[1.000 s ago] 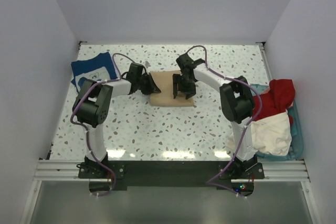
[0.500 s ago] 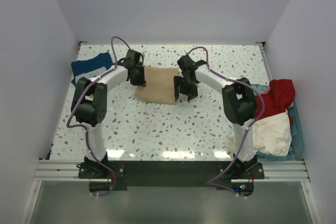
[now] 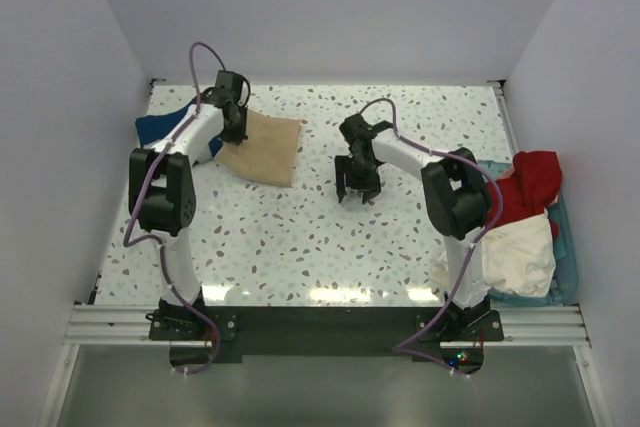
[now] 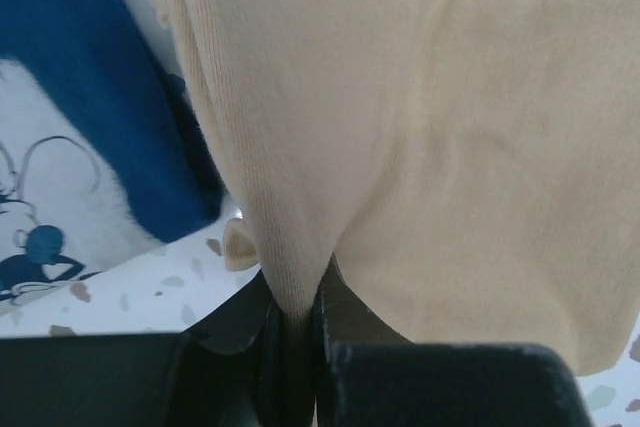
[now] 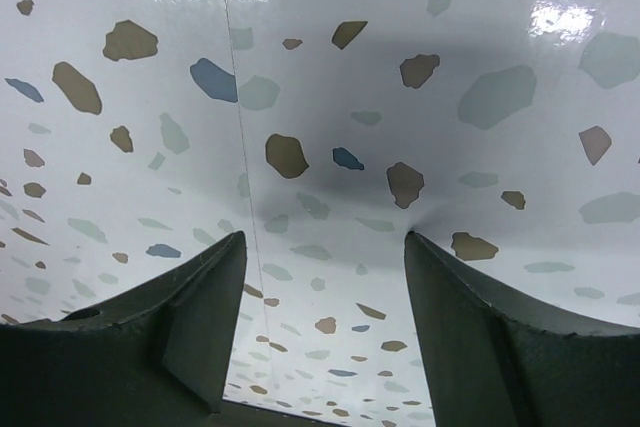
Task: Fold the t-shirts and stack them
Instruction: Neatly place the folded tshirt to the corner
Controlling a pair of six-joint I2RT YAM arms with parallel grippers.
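left jaws tight on tan t-shirt (image 3: 265,147) beside cartoon-print navy t-shirt (image 4: 70,77); right jaws wide, empty

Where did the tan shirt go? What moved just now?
The left gripper, jaws shut on the tan shirt, dragged it left, toward the navy shirt. The right gripper stayed open near the middle, now over bare table. The basket stayed put.

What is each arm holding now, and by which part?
The left jaws are shut on the tan t-shirt, pinching a fold of cloth at its edge. The right jaws stand open above the speckled table, holding nothing.
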